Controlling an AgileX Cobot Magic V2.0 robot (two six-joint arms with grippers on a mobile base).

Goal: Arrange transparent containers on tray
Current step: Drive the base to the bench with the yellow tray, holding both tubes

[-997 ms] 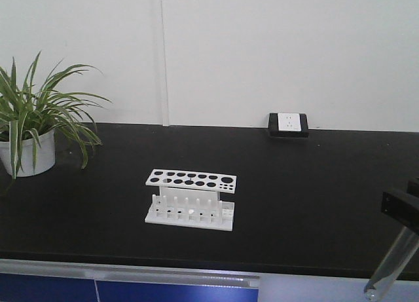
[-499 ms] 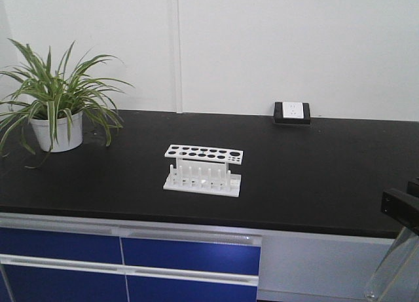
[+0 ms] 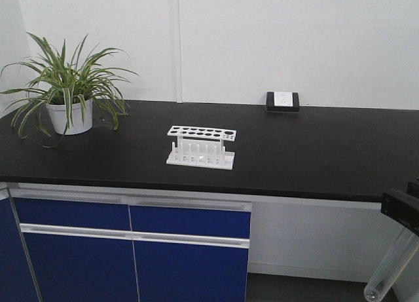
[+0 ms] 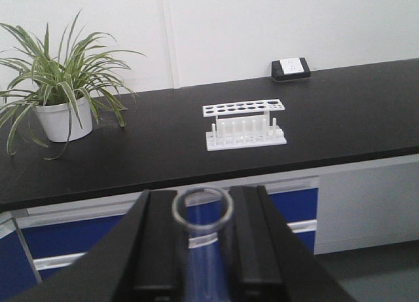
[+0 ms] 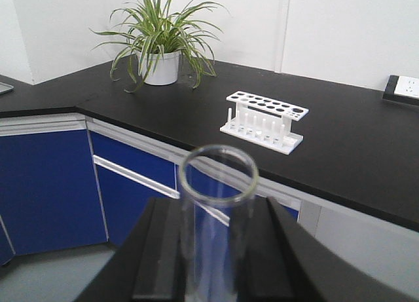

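Both arms are loaded. The left fingers (image 4: 160,249) pinch the left tube (image 4: 203,259) from either side, its open mouth pointing up at the wrist camera. The right fingers (image 5: 160,249) clamp the right tube (image 5: 219,249) the same way, and from the front we see that tube hanging tilted, round end down, low to the right of the blue cabinet (image 3: 131,249) doors.

The white rack (image 3: 200,148) sits on the black table (image 3: 314,151), well apart from both tubes, with the plant (image 3: 65,99) off to one side. The tray itself shows only as a corner at the left edge of the right wrist view, so finding it is probably our first job.

To do this carry well, we likely want slow, level travel, because smooth glass could slip in a flat pinch. At the tray, we'd go one arm at a time and bring the round end down close to the floor of the tray. Each tube should lie on its side near the rim, since round glass will probably roll. We spread the fingers only once the tube is resting.
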